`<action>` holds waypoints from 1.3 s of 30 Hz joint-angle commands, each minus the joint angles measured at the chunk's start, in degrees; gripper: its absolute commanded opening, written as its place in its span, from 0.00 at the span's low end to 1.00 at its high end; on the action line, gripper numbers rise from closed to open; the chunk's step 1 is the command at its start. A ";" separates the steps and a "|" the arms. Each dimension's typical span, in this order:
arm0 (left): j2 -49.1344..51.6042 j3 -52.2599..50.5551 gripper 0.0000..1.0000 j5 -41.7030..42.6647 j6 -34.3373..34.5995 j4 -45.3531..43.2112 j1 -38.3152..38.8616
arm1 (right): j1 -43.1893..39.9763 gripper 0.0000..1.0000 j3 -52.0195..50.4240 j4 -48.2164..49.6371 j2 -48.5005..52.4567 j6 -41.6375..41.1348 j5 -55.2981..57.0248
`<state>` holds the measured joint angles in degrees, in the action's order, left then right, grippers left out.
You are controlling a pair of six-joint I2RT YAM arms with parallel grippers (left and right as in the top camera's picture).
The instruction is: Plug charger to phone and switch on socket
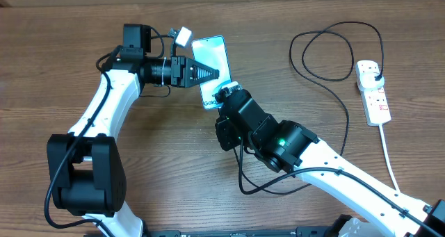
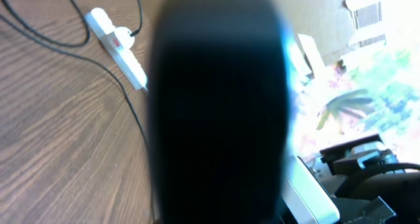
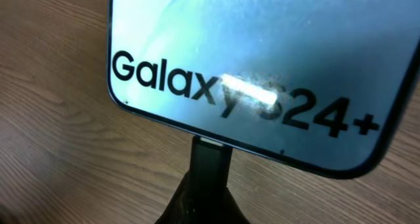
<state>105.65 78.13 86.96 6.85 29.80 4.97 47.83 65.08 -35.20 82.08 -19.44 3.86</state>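
Overhead, layout: the phone (image 1: 211,60) is held tilted above the bench (image 1: 62,28), near the middle, with my two arms meeting at it.
Overhead, left side: my left gripper (image 1: 214,74) reaches in from the left, fingers pressed together to a point over the phone's face. It is holding the phone up.
Overhead, right side: my right gripper (image 1: 224,95) is tucked against the phone's near end, its fingertips hidden under the wrist.
Overhead, far right: the socket (image 1: 373,91) sits well apart from the phone. The charger (image 1: 376,74) has its white plug in the socket's far end. Its thin cable loops wide and trails back toward my right arm, and the white cord (image 1: 389,153) runs off toward the bench's near edge.
Right wrist, what overhead hides: close up now, screen text "Galaxy S24+" fills the view. The charger's connector tip stands between my dark fingers, which are closed on it, and it touches the phone's bottom edge. How deep it sits, I cannot say.
Left wrist, the trade-off: a big dark blur blocks the centre, so no help on my left grip.
Left wrist, what it adds: the socket and black cable show small at upper left, red marking visible.
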 commanded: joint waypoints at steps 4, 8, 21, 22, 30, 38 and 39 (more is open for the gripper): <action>-0.76 0.66 0.04 3.72 -7.41 2.80 3.10 | -0.33 0.04 6.12 3.34 -0.15 0.44 4.02; -0.76 0.66 0.04 3.69 -17.46 12.66 2.93 | -0.33 0.04 11.39 0.61 -0.20 0.44 4.02; -0.76 0.66 0.04 2.86 -23.91 19.65 2.95 | -0.33 0.36 12.70 -4.50 -2.78 0.35 0.35; -0.76 0.66 0.04 2.86 -23.50 19.63 2.95 | -0.33 0.38 12.70 -5.25 -3.39 0.37 0.35; -0.76 0.79 0.04 -18.82 8.22 5.55 6.75 | -0.35 0.80 12.68 -12.00 -15.54 0.35 2.95; -0.68 0.81 0.04 -38.29 18.64 -5.88 13.81 | -0.33 0.94 12.68 -18.64 -29.33 0.33 17.64; -0.66 0.81 0.04 -39.32 18.03 -4.22 13.75 | -0.33 0.95 12.68 -19.12 -30.40 0.31 18.34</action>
<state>105.67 78.41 55.88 20.93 23.33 18.68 47.66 76.66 -53.47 54.85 -19.29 15.16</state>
